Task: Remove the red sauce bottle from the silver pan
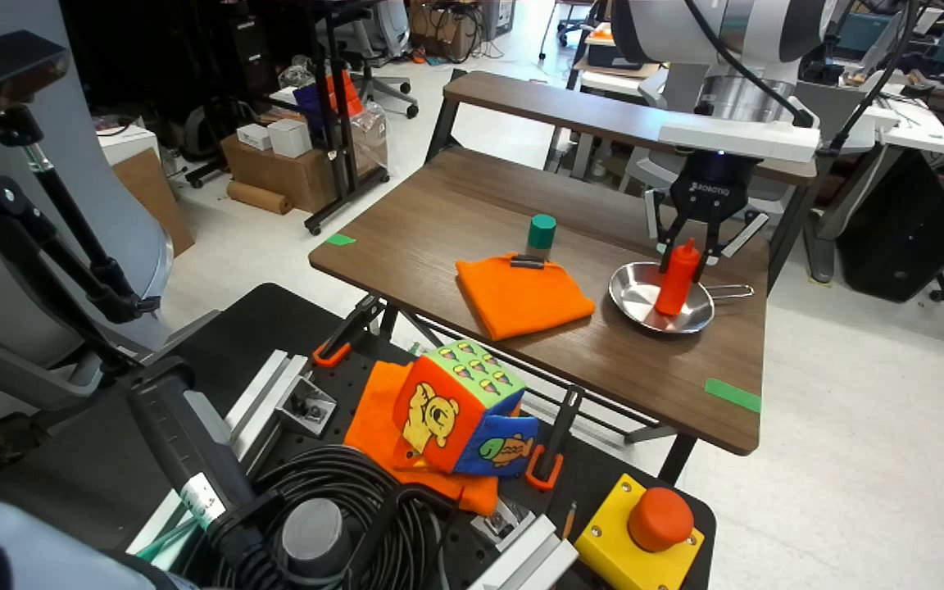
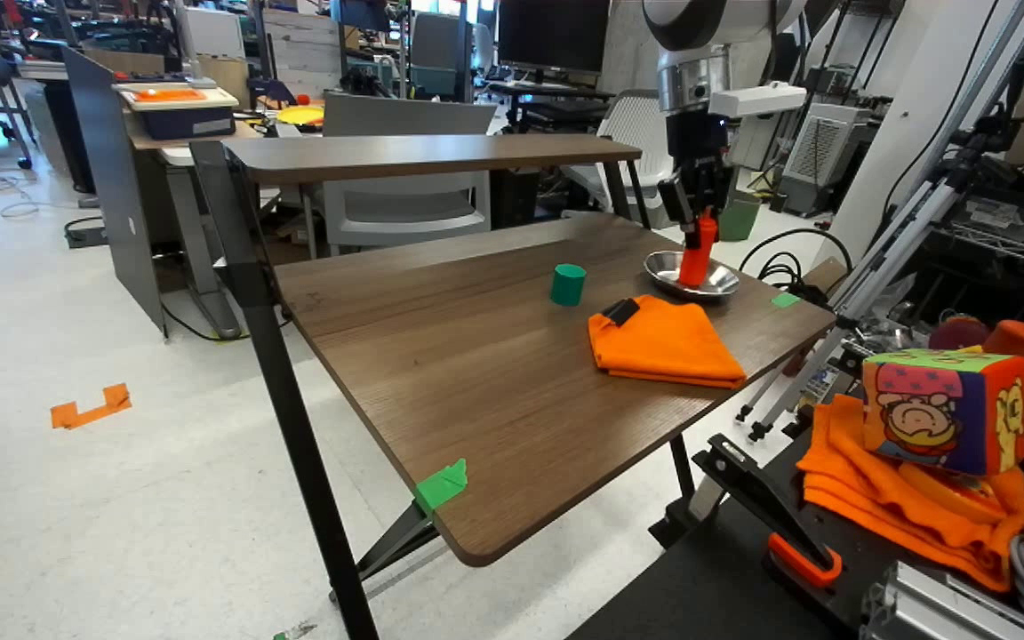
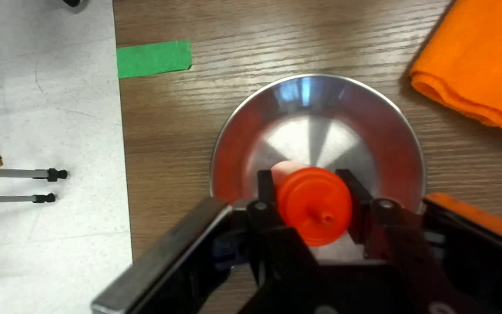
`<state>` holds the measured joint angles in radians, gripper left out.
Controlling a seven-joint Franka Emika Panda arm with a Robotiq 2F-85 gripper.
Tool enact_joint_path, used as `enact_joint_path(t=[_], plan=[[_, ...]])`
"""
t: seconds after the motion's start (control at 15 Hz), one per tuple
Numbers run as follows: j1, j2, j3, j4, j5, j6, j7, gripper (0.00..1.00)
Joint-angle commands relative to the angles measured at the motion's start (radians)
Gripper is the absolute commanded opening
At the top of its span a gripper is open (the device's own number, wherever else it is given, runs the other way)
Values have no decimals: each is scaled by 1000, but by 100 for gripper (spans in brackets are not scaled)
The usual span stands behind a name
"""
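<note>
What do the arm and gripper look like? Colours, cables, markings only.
Arm: rounded white segments with dark bands, a silver cylindrical section, then a flat white bar; a black cable crosses it. Gripper: black and angular, white ROBOTIQ lettering, two black fingers, pale grey outer bars.

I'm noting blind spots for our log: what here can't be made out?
Base of the red bottle: wrist view, hidden by its own top.
Bottle's contents: every view, no level shows through the wall.
Lower rim of the silver pan: wrist view, mostly covered by the pincer.
The orange cloth: wrist view, cut off by the top and right edges.
The robot arm: both exterior views, cut off by the top edge.
</note>
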<state>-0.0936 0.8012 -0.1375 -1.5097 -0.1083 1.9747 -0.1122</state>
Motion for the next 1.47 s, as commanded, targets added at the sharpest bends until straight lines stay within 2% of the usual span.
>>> enact_joint_path(t=[0.0, 0.27, 0.67, 1.4], plan=[[6, -11, 15, 50, -17, -51, 28, 13], [0, -46, 39, 112, 12, -94, 23, 13], [-8, 47, 89, 347, 46, -245, -16, 13], [32, 390, 148, 759, 76, -337, -19, 13]])
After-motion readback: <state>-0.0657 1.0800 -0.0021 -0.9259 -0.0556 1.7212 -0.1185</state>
